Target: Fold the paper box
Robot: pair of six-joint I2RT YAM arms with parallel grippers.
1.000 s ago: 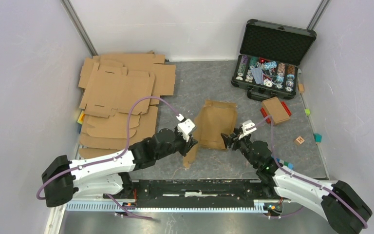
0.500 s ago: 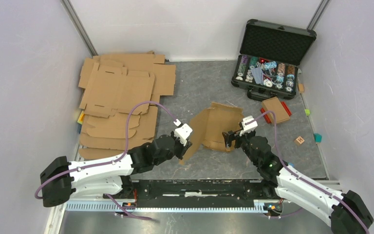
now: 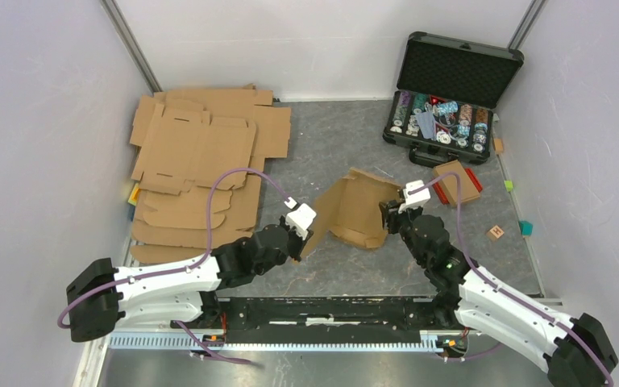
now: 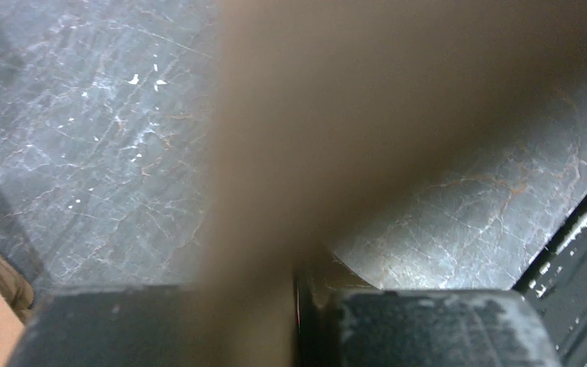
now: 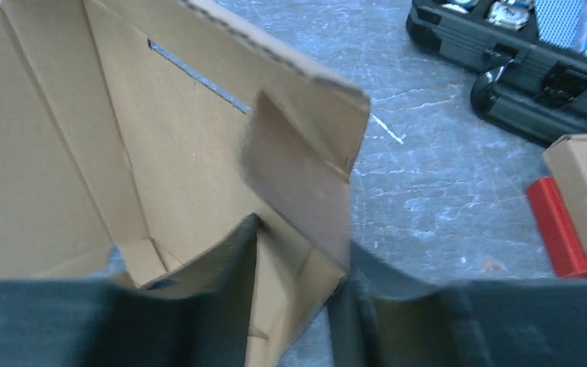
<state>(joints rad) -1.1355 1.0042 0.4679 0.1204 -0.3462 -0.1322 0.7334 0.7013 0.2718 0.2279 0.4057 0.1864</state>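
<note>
The paper box lies half-formed in the middle of the grey table, with its walls partly raised. My left gripper is at its left flap. In the left wrist view the gripper is shut on that flap, a blurred brown sheet filling most of the frame. My right gripper is at the box's right far corner. In the right wrist view the gripper is closing on a folded corner, one finger inside the box and one outside. A slot shows in the far wall.
A pile of flat cardboard blanks covers the left of the table. The open black case of poker chips stands at the back right. A small closed brown box on a red block, a wooden cube and a teal cube lie to the right.
My right gripper moved forward along the box's right edge and is closing on its corner. The left gripper drew back and left with the flap. The box swung to the right.
</note>
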